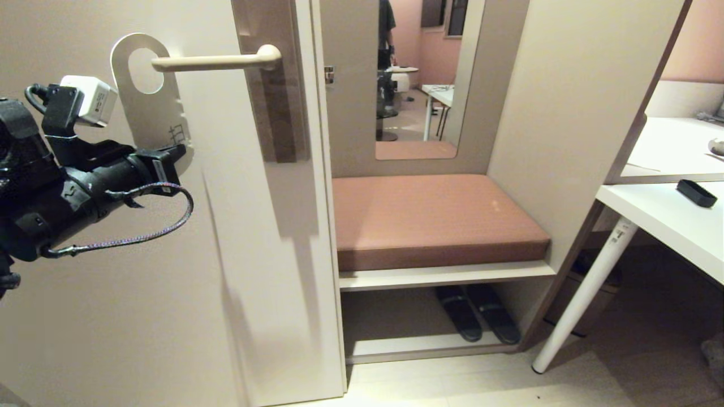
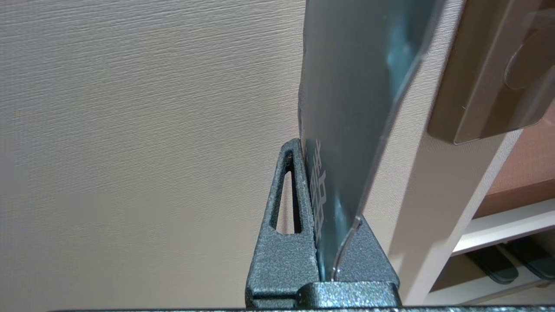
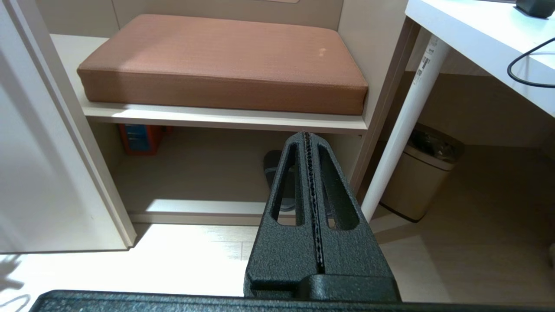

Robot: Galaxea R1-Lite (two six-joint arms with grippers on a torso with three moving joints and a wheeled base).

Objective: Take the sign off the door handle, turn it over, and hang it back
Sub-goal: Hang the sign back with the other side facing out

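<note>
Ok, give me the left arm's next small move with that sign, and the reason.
Probably slide the sign along the door handle toward the backplate. The left gripper is shut on the sign's lower end, white side facing out, and the lever's tip only just enters the hole, so it would not hang securely if let go now. The right gripper is parked low, shut.

The sign [image 1: 148,102] bears a Chinese character, "扫", on its pale face; nothing else legible.

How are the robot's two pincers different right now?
The left pincer is up at the door, pinching the bottom of the sign; the right pincer hangs low by the bench and holds nothing. The left touches something; the right touches nothing. Both are black and shut.
</note>
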